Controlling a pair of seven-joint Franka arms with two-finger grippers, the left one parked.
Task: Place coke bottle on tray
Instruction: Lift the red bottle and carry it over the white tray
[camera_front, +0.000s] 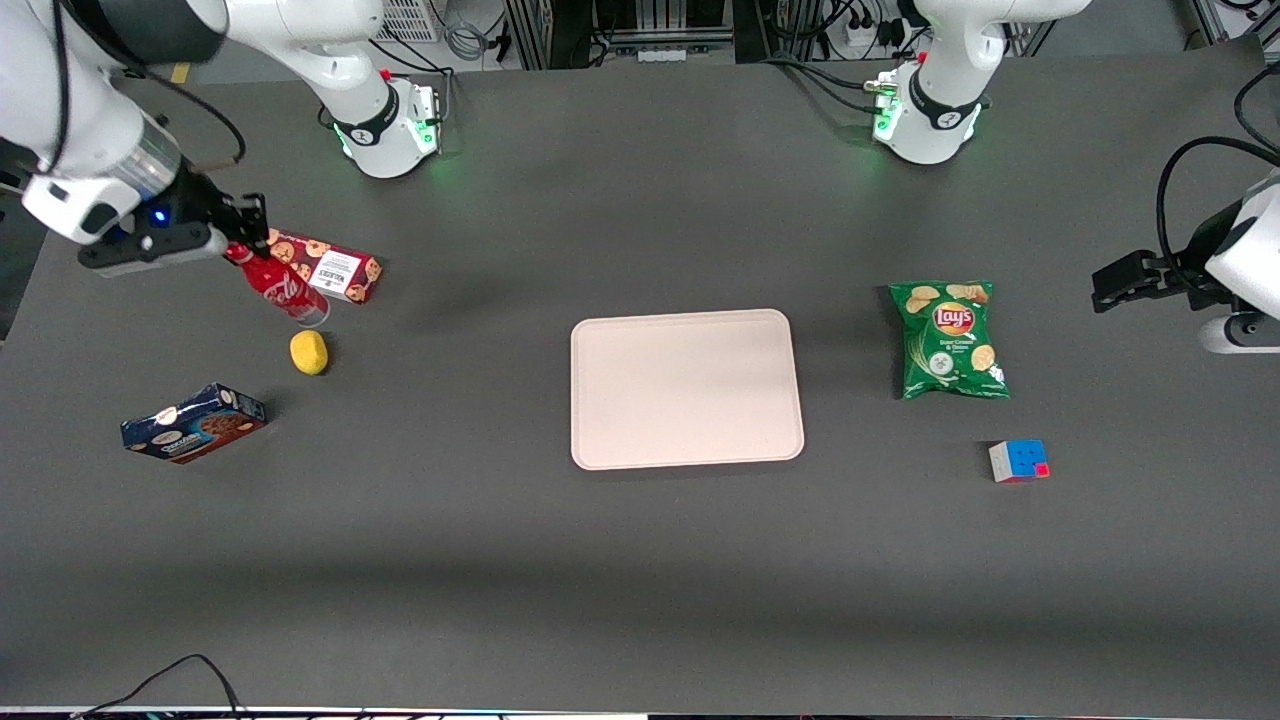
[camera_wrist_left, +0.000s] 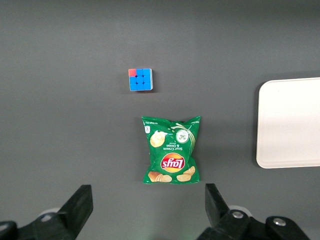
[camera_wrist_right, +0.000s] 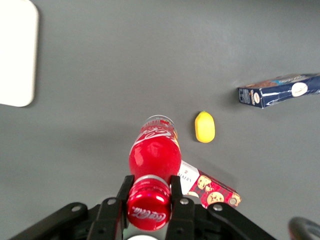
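At the left of the front view, the gripper (camera_front: 243, 232) covered the coke bottle's (camera_front: 285, 287) cap, and the bottle hid part of the red cookie box (camera_front: 335, 268). The tray (camera_wrist_right: 15, 55) was cut by the right wrist picture's edge.

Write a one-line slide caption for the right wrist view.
Gripper shut on the coke bottle at its neck, with lemon, two cookie boxes and the tray in sight.

My fingers (camera_wrist_right: 150, 192) pinch the coke bottle (camera_front: 282, 287) above the bench (camera_front: 500, 560), toward my end; the tray (camera_front: 686, 388) lies mid-bench.
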